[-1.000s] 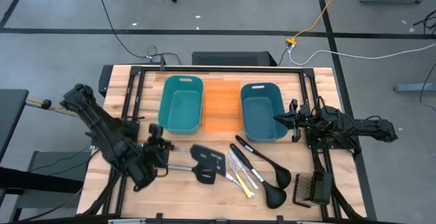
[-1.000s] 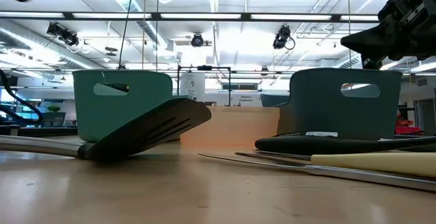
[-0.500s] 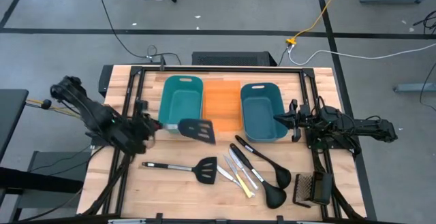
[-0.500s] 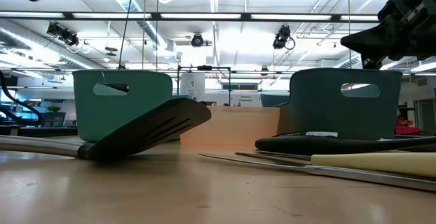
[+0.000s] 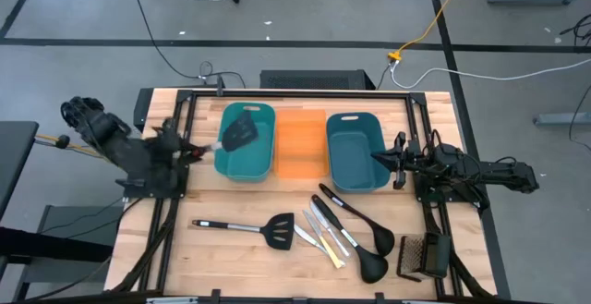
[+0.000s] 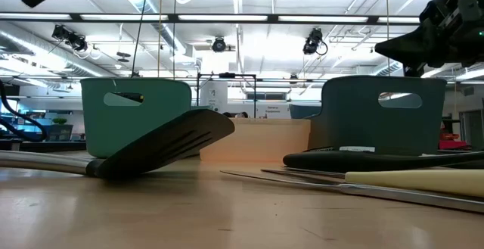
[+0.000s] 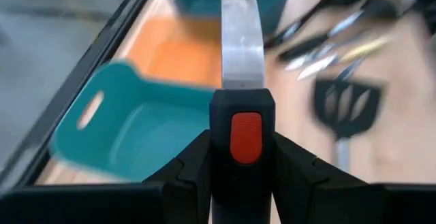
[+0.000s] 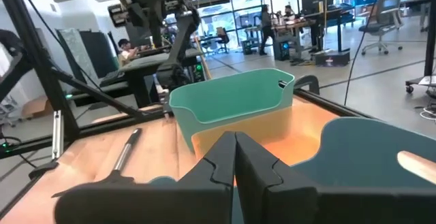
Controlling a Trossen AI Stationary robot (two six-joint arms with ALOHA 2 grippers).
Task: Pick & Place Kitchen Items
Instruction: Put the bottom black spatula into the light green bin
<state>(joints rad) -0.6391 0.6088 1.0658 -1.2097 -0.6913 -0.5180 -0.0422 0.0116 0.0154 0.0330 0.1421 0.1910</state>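
My left gripper [image 5: 191, 149], at the table's left edge, is shut on a black slotted spatula [image 5: 231, 136] whose head hangs over the teal tub [image 5: 247, 161]. A second spatula [image 5: 245, 227] lies flat on the wood near the front edge. To its right lie small knives [image 5: 323, 232] and two black ladles [image 5: 362, 239]. My right gripper [image 5: 377, 159] waits shut at the blue tub's [image 5: 355, 152] right rim. My left gripper pinches the black end of the spatula's handle [image 7: 244, 105], the end with the red dot, between its two fingers [image 7: 194, 166]. The fingers lie along the handle, and the steel shaft [image 7: 242, 40] runs on ahead of them. The spatula is lifted clear, head over the teal tub.
An orange tub [image 5: 302, 142] stands between the teal and blue tubs at the back. A dark wire holder [image 5: 423, 256] sits at the near right. Black frame rails run along both sides of the table. Bare wood lies at the front left.
My left gripper has risen and swung from the near left of the table toward the far left, rolling as it went. The spatula it holds has come up off the table beside the other spatula, and its head now stands over the teal tub.
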